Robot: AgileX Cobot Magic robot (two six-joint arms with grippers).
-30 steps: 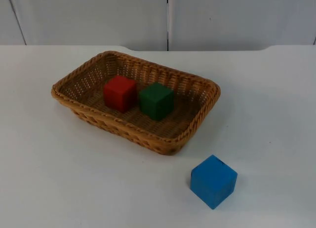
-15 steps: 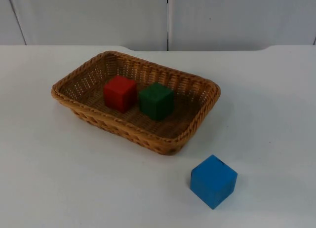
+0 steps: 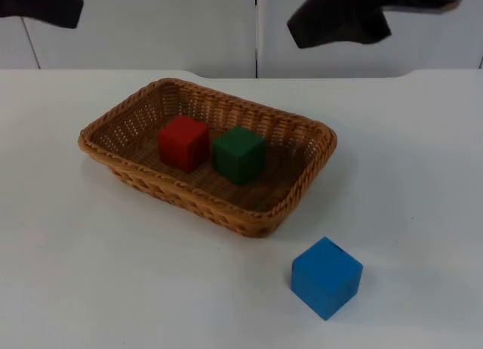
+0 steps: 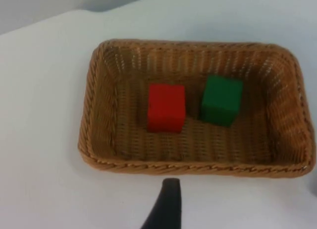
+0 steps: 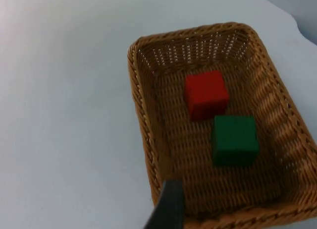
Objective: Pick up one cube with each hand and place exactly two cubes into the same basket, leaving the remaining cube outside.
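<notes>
A woven wicker basket [image 3: 306,184] stands on the white table left of centre. Inside it, side by side, rest a red cube [image 3: 183,142] and a green cube [image 3: 238,154]. A blue cube [image 3: 326,277] sits on the table outside the basket, off its near right corner. My left gripper [image 3: 44,4] hangs high over the far left of the table, away from the basket. My right gripper [image 3: 338,18] hovers high behind the basket's far right end. The left wrist view looks down on the basket [image 4: 99,140], red cube [image 4: 166,107] and green cube [image 4: 222,99]. The right wrist view takes in the red cube [image 5: 206,93] and green cube [image 5: 235,139].
The grey partition wall [image 3: 151,24] closes off the table at the back. Bare white table top [image 3: 113,273] lies in front of the basket and to the right of the blue cube.
Both arms have come into the top view over its top edge; a second ago neither was there. The cubes and the basket have not moved.
</notes>
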